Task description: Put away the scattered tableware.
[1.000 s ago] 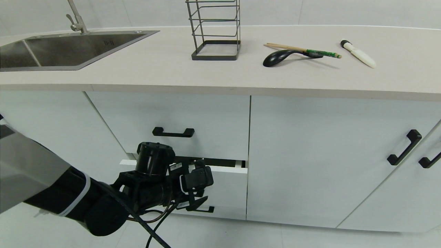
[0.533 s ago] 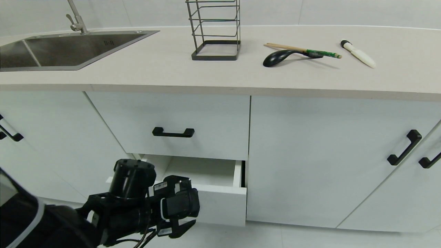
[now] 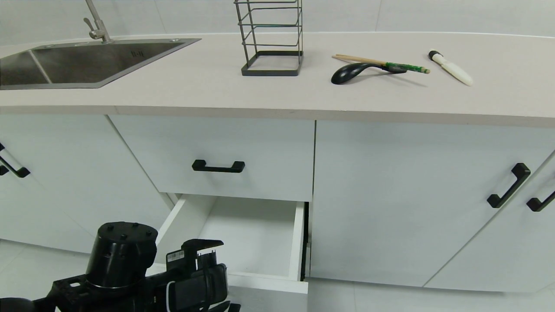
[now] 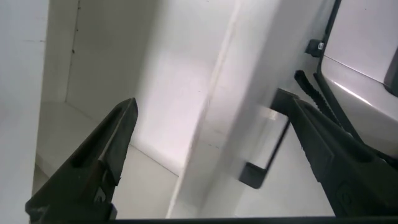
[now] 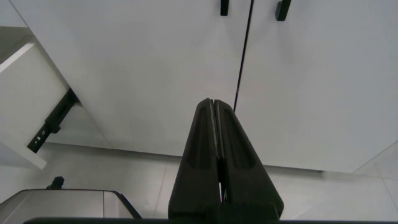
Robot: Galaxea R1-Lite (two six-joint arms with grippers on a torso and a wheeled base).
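While the left gripper [image 4: 205, 106] is hovering at the front panel of the lower drawer [image 3: 298, 234], its jaws are spreading wide to either side of the black handle [image 4: 264, 158] and gripping nothing, likely because the drawer is already standing open and bare, ready to receive things. Up on the counter [image 3: 173, 93], past the wire rack [image 3: 271, 65], the tableware is lying loose. A black spoon [image 3: 347, 73] is touching the chopsticks [image 3: 381, 63], and a white knife [image 3: 453, 71] is lying apart. The right gripper [image 5: 214, 106], jaws pressed together and empty, is waiting low before the cabinet doors [image 5: 155, 68], probably parked clear.
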